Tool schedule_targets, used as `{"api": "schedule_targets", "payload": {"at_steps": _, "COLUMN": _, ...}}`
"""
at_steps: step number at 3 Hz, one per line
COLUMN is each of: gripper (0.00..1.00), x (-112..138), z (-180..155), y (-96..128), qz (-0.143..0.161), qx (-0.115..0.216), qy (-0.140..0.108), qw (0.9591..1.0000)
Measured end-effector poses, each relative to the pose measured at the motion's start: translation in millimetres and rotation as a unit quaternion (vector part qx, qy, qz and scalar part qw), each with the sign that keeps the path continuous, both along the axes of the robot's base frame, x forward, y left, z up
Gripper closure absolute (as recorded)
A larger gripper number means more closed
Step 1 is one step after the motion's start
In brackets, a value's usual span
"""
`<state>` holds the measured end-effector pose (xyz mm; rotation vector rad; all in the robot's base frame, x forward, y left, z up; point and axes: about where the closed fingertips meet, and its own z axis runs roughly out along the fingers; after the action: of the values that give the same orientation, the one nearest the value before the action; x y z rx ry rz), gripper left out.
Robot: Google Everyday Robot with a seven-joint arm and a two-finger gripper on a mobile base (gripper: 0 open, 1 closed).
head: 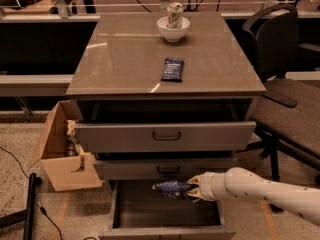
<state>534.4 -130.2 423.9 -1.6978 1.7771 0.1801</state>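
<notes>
Blue crinkled snack bag (169,188) hangs over the pulled-out bottom drawer (150,213), just below the middle drawer's handle. The gripper (194,192), on the white arm reaching in from the right, is clamped on the bag's right end. Up on the tabletop (125,59) lie a dark flat packet (172,69) and a white bowl (173,32) with a can (174,14) standing in it. An open cardboard box (65,171) sits on the floor, left.

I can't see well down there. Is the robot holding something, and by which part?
Yes. The gripper, over the open bottom drawer, holds a blue bag by the end nearest the arm.
</notes>
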Motion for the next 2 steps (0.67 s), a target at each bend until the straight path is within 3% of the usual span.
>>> {"api": "schedule_targets", "payload": {"at_steps": 2, "gripper": 1.00, "x": 13.2, "z": -83.4, "y": -10.6, "qz": 0.016, "qx": -0.018, "qy": 0.024, "qw": 0.9994}}
